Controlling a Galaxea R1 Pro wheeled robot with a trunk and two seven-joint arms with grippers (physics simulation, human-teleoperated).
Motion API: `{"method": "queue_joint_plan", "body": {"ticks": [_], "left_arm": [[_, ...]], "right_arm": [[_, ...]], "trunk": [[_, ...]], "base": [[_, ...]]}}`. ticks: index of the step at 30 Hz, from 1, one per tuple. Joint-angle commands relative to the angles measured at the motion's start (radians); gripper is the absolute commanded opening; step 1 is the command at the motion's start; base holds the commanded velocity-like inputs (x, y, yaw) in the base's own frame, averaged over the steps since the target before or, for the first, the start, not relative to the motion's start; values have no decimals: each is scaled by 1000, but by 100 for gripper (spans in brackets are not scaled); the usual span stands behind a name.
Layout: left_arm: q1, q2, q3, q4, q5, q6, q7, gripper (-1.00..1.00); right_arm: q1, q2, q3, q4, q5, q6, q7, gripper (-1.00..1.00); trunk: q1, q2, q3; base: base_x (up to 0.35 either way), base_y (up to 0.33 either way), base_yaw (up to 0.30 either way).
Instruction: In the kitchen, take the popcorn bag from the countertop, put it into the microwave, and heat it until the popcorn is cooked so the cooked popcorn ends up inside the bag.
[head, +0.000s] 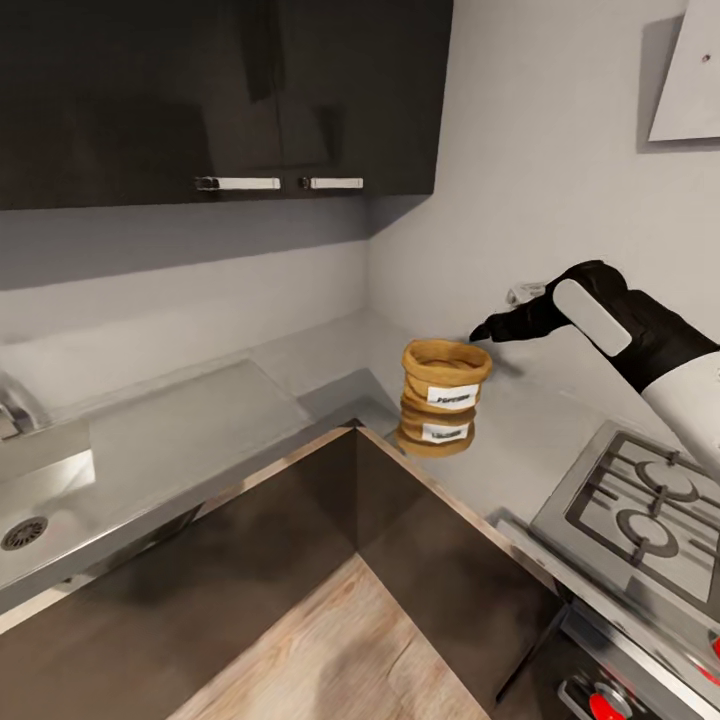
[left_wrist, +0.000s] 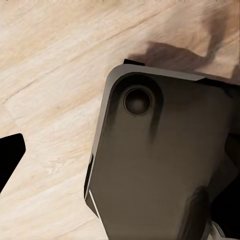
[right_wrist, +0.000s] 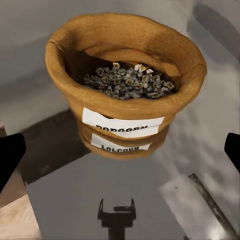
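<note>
- The popcorn bag (head: 446, 392) stands upright on the pale glossy table (head: 540, 430), in the inner corner where the two runs of the table meet, close to the front edge; its upper and lower halves each bear a white label.
- In the right wrist view the popcorn bag (right_wrist: 125, 82) is open at the top, its rolled rim wide, and the popcorn (right_wrist: 127, 80) lies inside as a heap of small dark and pale kernels; a white label reading POPCORN sits on its front.
- The right claw (head: 484, 331) hovers at about 1 o'clock from the bag, just beside and slightly above its rim, not touching it.
- In the right wrist view, dark fingertips (right_wrist: 10, 157) sit at the two opposite edges with the bag between and beyond them, so the right claw is spread wide apart and grips nothing.
- A gas hob (head: 640, 505) lies at about 4 o'clock from the bag, well apart, on a steel worktop.
- A steel sink (head: 40, 500) sits at about 9 o'clock from the bag, far along the other run.
- Dark wall cabinets (head: 215, 95) hang above that run.
- The left wrist view looks down on a wooden floor (left_wrist: 55, 100) and a dark grey part of the robot (left_wrist: 160, 160); a black finger tip (left_wrist: 10, 155) shows at one edge, and I cannot tell whether the left claw is apart or together.
</note>
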Motion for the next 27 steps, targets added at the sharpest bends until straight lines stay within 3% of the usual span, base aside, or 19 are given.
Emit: {"method": "queue_joint_plan", "body": {"ticks": [1, 4, 8, 9, 14, 18, 27], "left_arm": [[0, -1, 2, 0, 1, -2, 0, 100], [0, -1, 1, 0, 1, -3, 0, 100], [0, -2, 1, 0, 1, -2, 0, 100], [0, -2, 1, 0, 1, -3, 0, 100], [0, 0, 2, -5, 1, -3, 2, 100], [0, 0, 2, -6, 1, -3, 0, 100], [0, 0, 2, -5, 1, -3, 0, 100]], "right_arm": [[-2, -1, 8, -1, -12, 1, -10, 100], [-2, -15, 16, -1, -13, 1, -10, 100], [-2, -53, 180, -1, -15, 1, 0, 100], [-2, -69, 203, -1, -14, 1, 48, 100], [10, -64, 188, 2, -12, 1, 26, 100], [7, -83, 165, -7, 15, 1, 33, 100], [3, -85, 115, -14, 70, 1, 35, 100]], "trunk": [[0, -1, -1], [0, -1, -1], [0, -1, -1], [0, -1, -1], [0, -1, -1], [0, -1, -1], [0, -1, -1]], "base": [[223, 0, 0], [138, 0, 0], [41, 0, 0], [79, 0, 0], [0, 0, 0], [0, 0, 0], [42, 0, 0]]}}
